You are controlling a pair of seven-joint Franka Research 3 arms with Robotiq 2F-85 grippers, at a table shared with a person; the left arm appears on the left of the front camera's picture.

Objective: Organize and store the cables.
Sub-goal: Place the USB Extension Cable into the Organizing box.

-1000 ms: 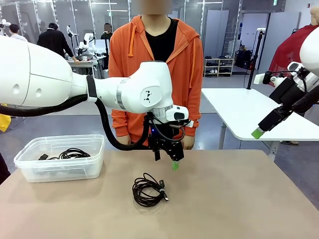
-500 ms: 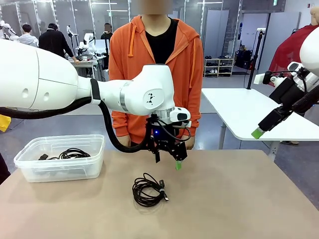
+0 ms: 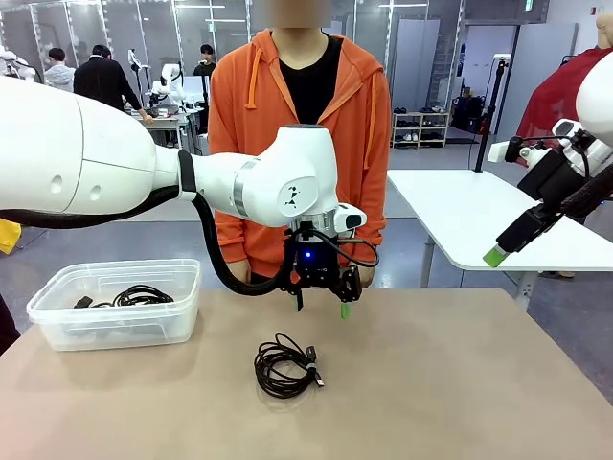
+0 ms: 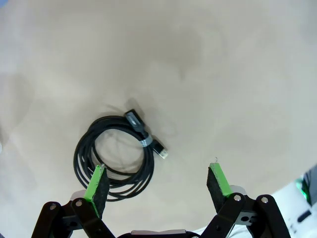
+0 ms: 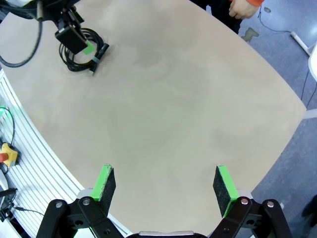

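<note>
One coiled black cable [image 3: 285, 366] with plug ends lies on the tan table near the middle. My left gripper [image 3: 322, 308] hangs open well above the table, a little beyond the coil and to its right. In the left wrist view the coil [image 4: 114, 156] sits under the left finger [image 4: 97, 182], and nothing is between the open left gripper [image 4: 157, 182] pads. More black cables [image 3: 142, 295] lie in the clear plastic bin [image 3: 57, 321] at the table's left. My right gripper [image 3: 496, 254] is raised off to the right; its wrist view shows the right gripper [image 5: 163, 183] open and empty, high over the table.
A person in an orange hoodie [image 3: 354, 144] stands at the far edge, one hand [image 5: 242, 7] near the table. A white table [image 3: 479, 206] stands behind on the right. The tan table's right half [image 3: 460, 383] is bare.
The left wrist has turned and shifted slightly right and down, its green pad now farther from the coil. The right arm and the cables have not moved.
</note>
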